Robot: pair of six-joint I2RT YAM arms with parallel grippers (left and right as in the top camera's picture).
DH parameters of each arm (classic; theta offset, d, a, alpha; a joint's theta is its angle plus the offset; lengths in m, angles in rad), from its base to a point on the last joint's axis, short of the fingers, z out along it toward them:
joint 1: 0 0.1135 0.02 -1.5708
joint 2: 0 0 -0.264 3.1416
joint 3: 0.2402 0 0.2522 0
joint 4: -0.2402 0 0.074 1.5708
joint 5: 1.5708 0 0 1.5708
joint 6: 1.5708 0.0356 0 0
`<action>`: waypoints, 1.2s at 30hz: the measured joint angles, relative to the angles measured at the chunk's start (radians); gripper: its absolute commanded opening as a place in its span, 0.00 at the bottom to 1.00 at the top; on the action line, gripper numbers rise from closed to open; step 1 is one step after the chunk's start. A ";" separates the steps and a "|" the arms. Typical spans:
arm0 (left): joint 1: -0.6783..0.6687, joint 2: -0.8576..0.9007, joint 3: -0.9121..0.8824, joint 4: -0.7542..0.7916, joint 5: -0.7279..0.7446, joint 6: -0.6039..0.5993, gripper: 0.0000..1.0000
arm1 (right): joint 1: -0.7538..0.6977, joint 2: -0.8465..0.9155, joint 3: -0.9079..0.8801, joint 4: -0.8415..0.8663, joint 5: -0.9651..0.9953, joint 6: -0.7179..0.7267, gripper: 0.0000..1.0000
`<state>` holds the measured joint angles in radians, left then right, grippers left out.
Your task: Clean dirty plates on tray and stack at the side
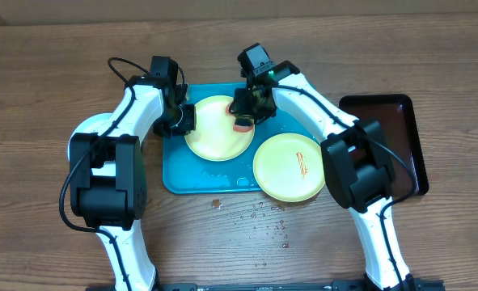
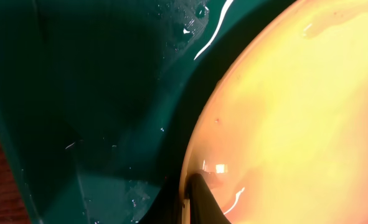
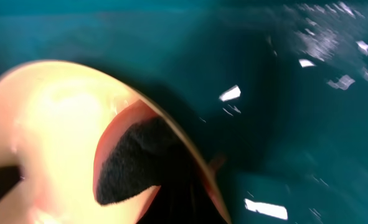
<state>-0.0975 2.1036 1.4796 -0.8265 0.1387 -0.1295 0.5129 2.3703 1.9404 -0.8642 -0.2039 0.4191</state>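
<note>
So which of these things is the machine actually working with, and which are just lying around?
Part of the job:
- turquoise tray
- plate under the pad
- smeared plate
- dark pad, held in the right end effector
- left end effector, at that plate's rim

Just lying about:
- dark tray
- water drops on the table

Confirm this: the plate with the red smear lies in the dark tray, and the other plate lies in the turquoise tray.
Not quite. In the overhead view the plate with the red smear overlaps the turquoise tray at its front right corner and overhangs the table, apart from the dark tray. The other plate does lie in the turquoise tray.
</note>
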 measured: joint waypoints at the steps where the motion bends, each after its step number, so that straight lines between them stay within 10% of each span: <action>1: 0.000 0.000 0.000 0.000 0.000 0.000 0.04 | 0.005 0.005 0.000 0.027 -0.007 -0.001 0.04; 11: 0.000 0.000 0.000 0.001 0.000 0.000 0.04 | 0.074 0.042 0.014 0.075 -0.117 -0.017 0.04; 36: -0.013 -0.038 -0.018 0.009 -0.055 0.012 0.04 | -0.095 0.003 0.405 -0.526 -0.296 -0.231 0.04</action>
<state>-0.1104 2.0659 1.4620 -0.8173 0.0837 -0.1177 0.4179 2.3734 2.3451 -1.3899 -0.4995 0.1879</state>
